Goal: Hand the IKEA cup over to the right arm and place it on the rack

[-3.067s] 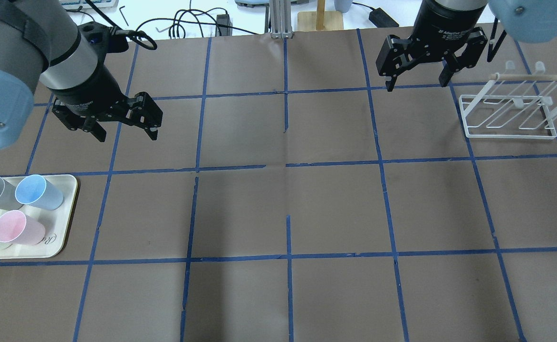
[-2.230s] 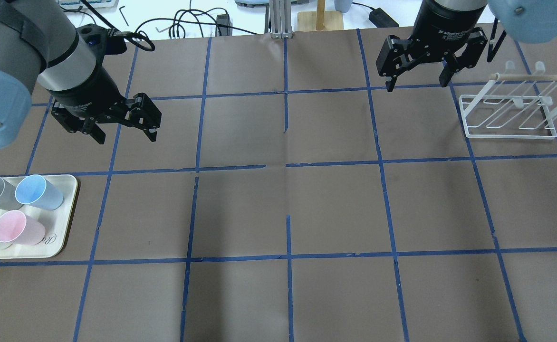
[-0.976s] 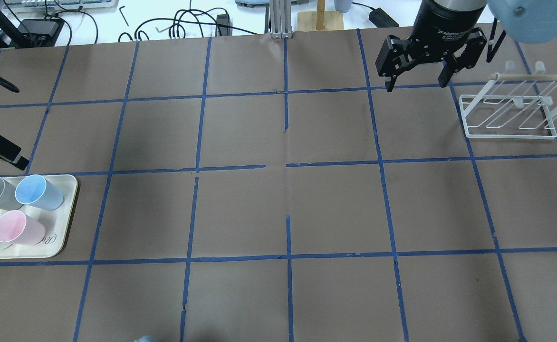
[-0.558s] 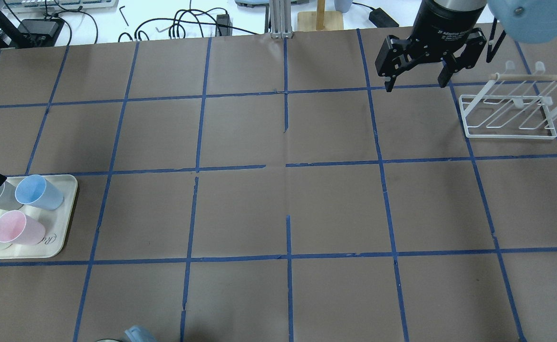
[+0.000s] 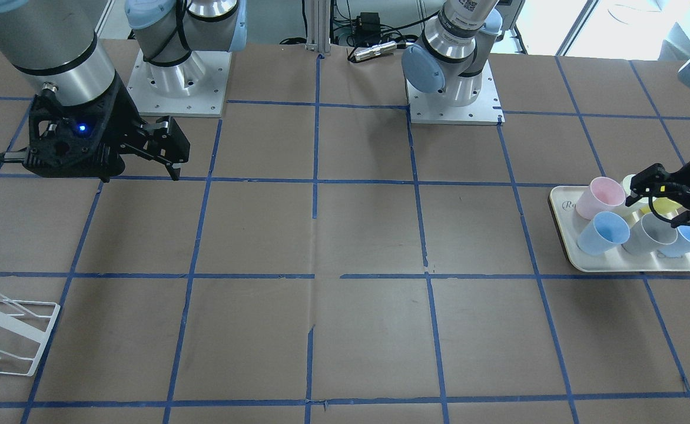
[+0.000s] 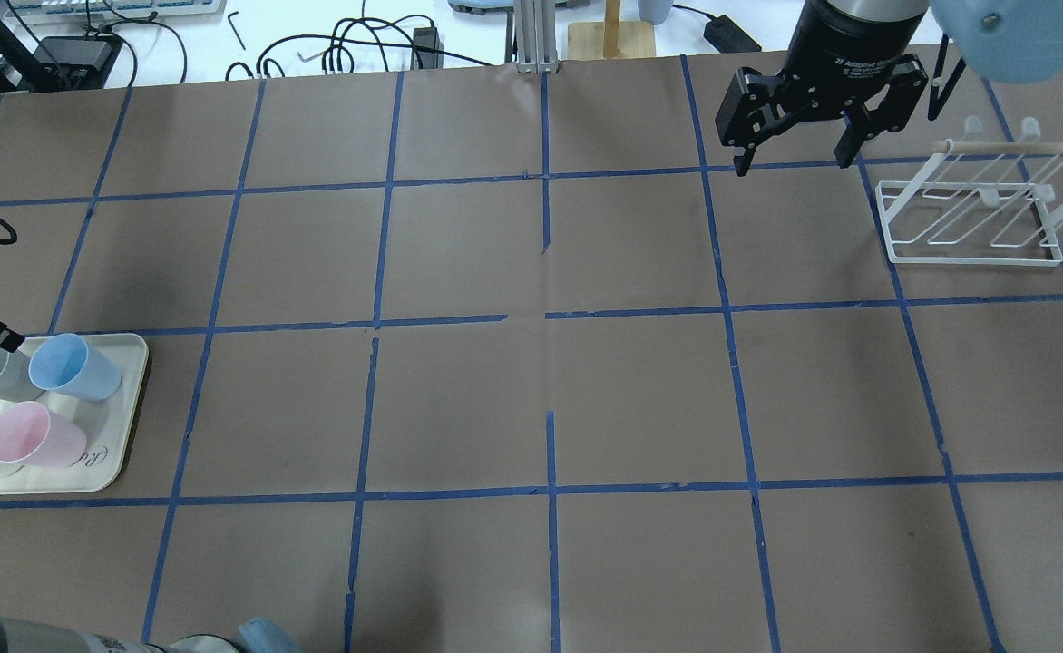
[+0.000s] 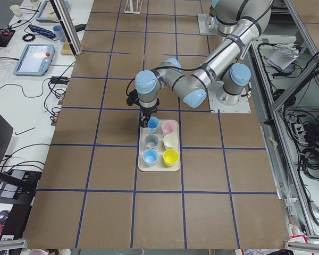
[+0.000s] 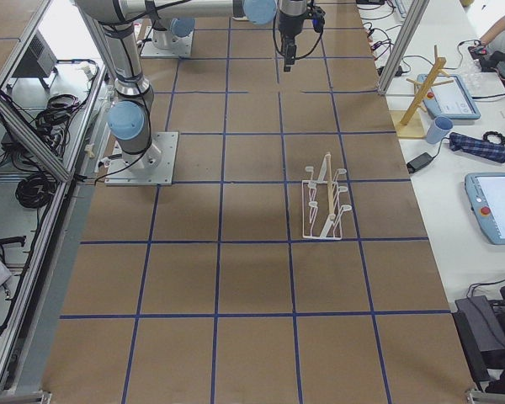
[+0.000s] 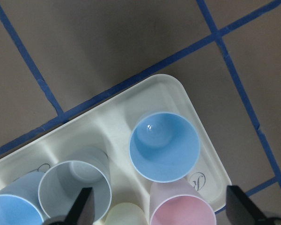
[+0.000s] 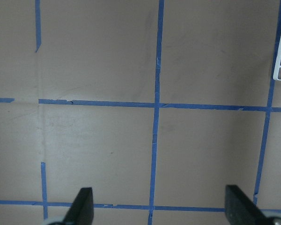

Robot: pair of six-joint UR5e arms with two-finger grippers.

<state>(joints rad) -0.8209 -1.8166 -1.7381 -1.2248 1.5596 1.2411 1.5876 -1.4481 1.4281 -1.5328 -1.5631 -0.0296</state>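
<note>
Both gape — left pincer (image 9: 160,197) near the IKEA cup (image 9: 164,146), right pincer (image 6: 793,163) near the rack (image 6: 971,218).

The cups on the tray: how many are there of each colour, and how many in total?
Blue cups: 2
Pink cup: 1
Grey cup: 1
Pale green cup: 1
Yellow cup: 1
Total: 6
</note>
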